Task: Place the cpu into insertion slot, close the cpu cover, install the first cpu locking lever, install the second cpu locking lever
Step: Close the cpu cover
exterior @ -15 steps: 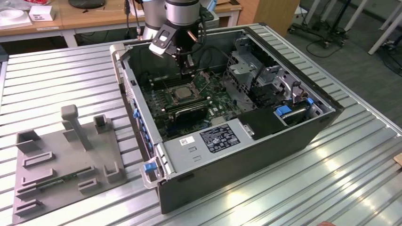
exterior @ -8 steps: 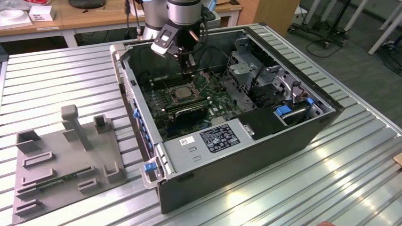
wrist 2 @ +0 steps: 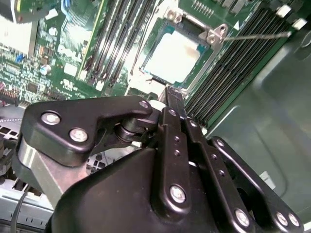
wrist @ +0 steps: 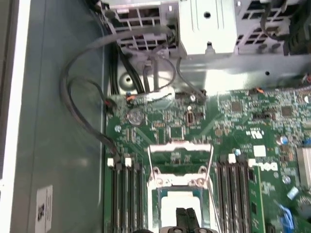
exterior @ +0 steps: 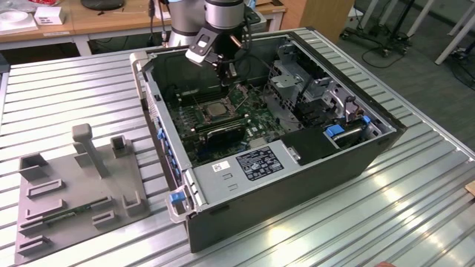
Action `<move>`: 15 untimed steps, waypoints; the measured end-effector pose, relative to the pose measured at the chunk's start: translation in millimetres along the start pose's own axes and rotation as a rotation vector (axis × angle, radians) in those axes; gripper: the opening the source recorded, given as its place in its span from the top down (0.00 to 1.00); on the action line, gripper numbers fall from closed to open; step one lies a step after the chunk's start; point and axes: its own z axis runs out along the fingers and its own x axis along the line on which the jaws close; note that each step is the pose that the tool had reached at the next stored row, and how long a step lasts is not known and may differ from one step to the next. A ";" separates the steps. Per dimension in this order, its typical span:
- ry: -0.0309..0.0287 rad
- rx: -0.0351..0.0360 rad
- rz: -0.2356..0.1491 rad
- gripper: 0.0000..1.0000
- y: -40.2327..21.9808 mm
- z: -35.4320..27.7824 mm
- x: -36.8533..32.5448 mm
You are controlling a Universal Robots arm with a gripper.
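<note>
The cpu (wrist: 180,206) lies flat in the insertion slot (wrist: 159,204), its pale face up; it also shows as the cpu (wrist 2: 176,54) in the second wrist view. The cpu cover (wrist: 180,147), a silvery frame, stands swung open past the socket, green board showing through its cut-out. A thin wire locking lever (wrist 2: 252,35) sticks out sideways from the socket; another lever (wrist: 212,191) runs along the socket's side. My gripper (wrist 2: 167,90) hovers over the socket's edge, its black fingers (wrist: 181,219) pressed together with nothing between them. In the exterior view the gripper (exterior: 227,80) hangs inside the open case above the insertion slot (exterior: 211,109).
Long black memory slots (wrist: 126,194) flank the socket on both sides. Grey cables (wrist: 73,97) loop along the case wall, and a metal drive cage (exterior: 297,83) stands at the exterior view's right. A grey fixture plate (exterior: 74,189) lies on the slatted table outside the case.
</note>
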 end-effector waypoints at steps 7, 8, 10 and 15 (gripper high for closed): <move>0.0000 0.0000 0.000 0.90 17.7 1.5 0.8; 0.0000 0.0000 0.000 0.90 20.6 1.7 0.9; 0.0000 0.0000 0.000 0.90 26.2 2.2 1.1; 0.0000 0.0000 0.000 0.90 36.8 3.1 1.6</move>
